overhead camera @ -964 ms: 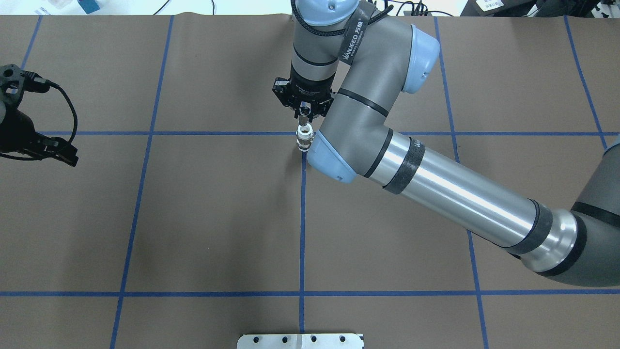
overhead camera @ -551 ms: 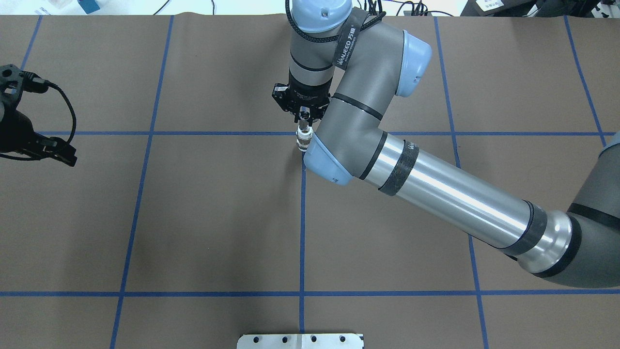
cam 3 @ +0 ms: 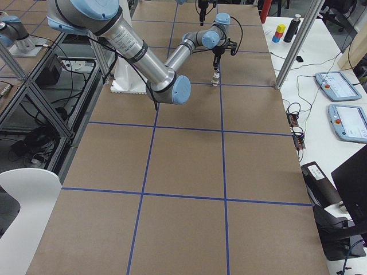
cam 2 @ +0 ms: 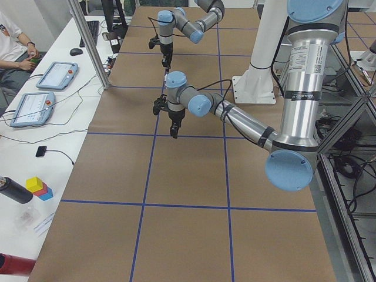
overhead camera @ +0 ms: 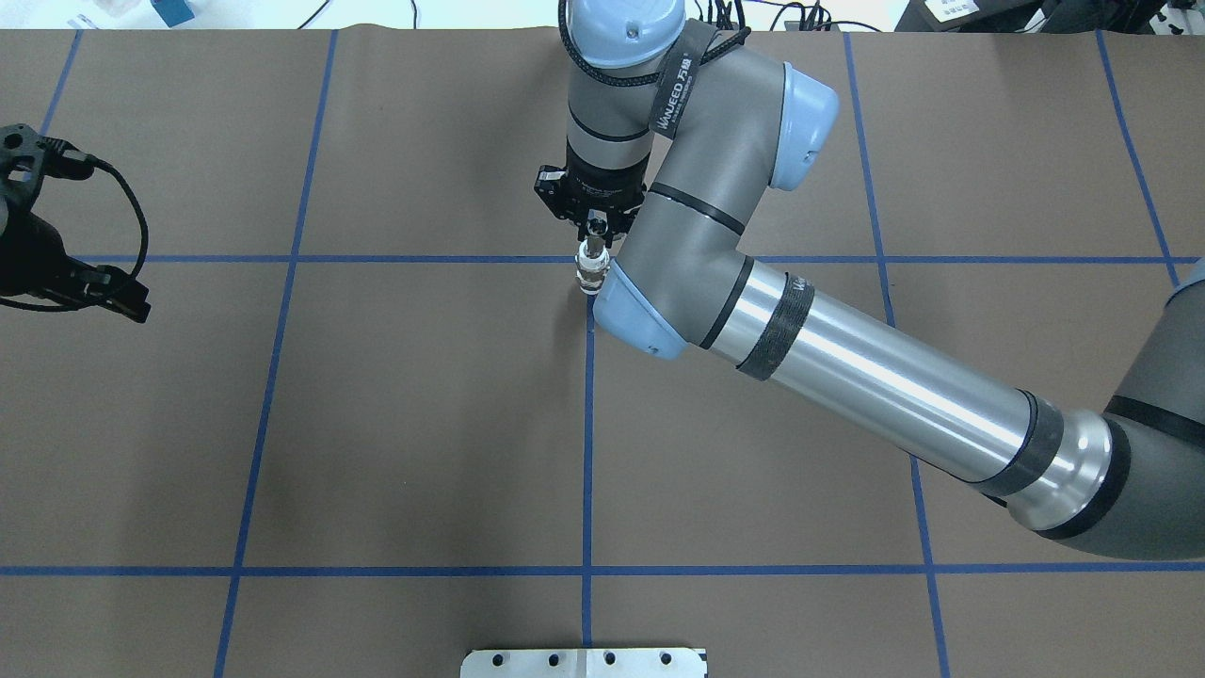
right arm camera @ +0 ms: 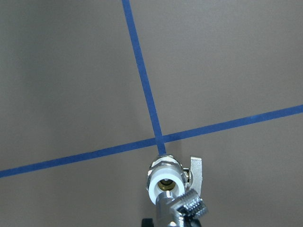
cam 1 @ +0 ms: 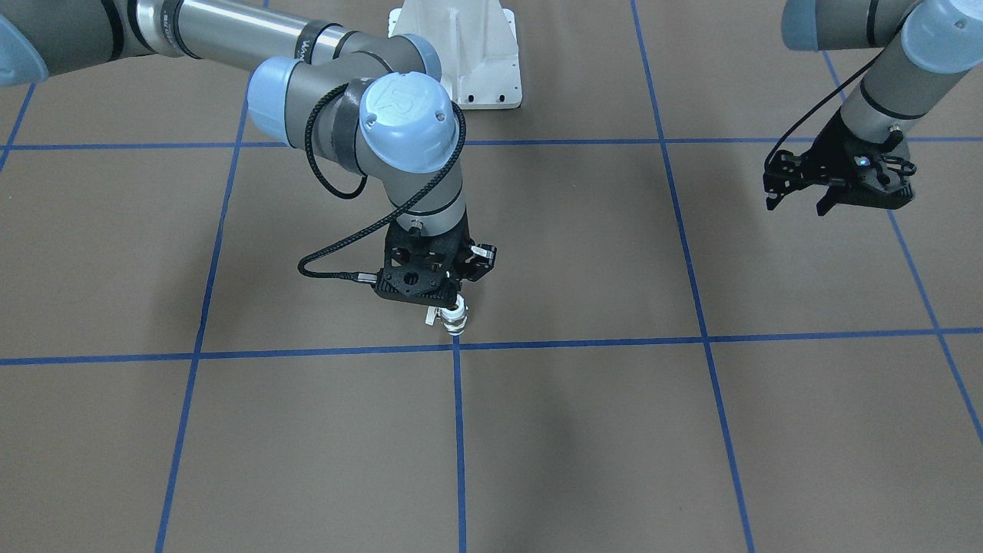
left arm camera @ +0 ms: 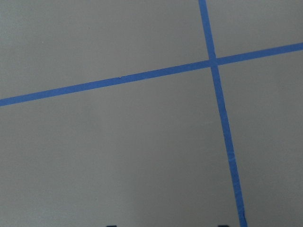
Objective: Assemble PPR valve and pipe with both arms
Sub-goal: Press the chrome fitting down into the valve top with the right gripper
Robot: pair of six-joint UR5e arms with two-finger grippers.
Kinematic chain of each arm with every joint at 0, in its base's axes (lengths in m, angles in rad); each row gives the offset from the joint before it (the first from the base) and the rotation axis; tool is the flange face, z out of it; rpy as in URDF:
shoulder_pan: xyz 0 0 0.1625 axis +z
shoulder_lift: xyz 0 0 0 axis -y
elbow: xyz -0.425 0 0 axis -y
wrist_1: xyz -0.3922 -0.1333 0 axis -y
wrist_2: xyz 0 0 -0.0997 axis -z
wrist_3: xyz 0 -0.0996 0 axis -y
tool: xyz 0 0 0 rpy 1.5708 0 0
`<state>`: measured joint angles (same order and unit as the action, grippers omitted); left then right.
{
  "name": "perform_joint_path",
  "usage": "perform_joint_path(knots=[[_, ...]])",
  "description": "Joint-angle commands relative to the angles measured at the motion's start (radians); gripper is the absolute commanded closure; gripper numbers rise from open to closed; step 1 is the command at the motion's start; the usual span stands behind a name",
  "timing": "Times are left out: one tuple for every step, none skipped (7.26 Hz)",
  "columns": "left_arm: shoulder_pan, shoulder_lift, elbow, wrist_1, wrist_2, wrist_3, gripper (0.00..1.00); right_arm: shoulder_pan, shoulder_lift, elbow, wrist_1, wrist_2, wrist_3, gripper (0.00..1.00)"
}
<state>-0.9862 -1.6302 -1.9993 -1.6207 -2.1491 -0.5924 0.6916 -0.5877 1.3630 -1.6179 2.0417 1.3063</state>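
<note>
The PPR valve (overhead camera: 589, 276) stands upright on the brown mat at a blue tape crossing. It also shows in the front view (cam 1: 455, 322) and the right wrist view (right arm camera: 164, 182), with its white ring on top and its lever (right arm camera: 196, 170) to the side. My right gripper (overhead camera: 592, 229) is shut on the chrome pipe (right arm camera: 182, 208). It holds the pipe just above the valve's top ring, slightly off the opening. My left gripper (cam 1: 799, 203) is open and empty, and hovers far off at the table's left side (overhead camera: 127, 299).
The white pedestal base (cam 1: 476, 69) stands at the robot's side of the table, and shows in the overhead view (overhead camera: 584, 662). Blue tape lines (left arm camera: 142, 75) divide the brown mat. The right arm's forearm (overhead camera: 847, 377) stretches low across the right half.
My right gripper has come down with the pipe, so the pipe now partly covers the valve's white top ring in the overhead view. The left gripper has barely moved.
</note>
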Motion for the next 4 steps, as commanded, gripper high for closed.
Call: perform_joint_path(knots=[[0.001,-0.002,0.002,-0.001,0.001,-0.007,0.22,0.0,0.0,-0.001,0.001,0.0,-0.001,1.0],[0.001,0.0,0.002,-0.001,0.002,-0.007,0.22,0.0,0.002,-0.004,0.001,0.0,-0.001,1.0],[0.001,0.0,0.004,-0.001,0.002,-0.006,0.22,0.0,0.003,-0.008,0.001,0.0,-0.001,1.0],[0.003,-0.002,0.004,-0.001,0.002,-0.007,0.22,0.0,0.008,-0.013,0.001,0.0,-0.001,1.0]])
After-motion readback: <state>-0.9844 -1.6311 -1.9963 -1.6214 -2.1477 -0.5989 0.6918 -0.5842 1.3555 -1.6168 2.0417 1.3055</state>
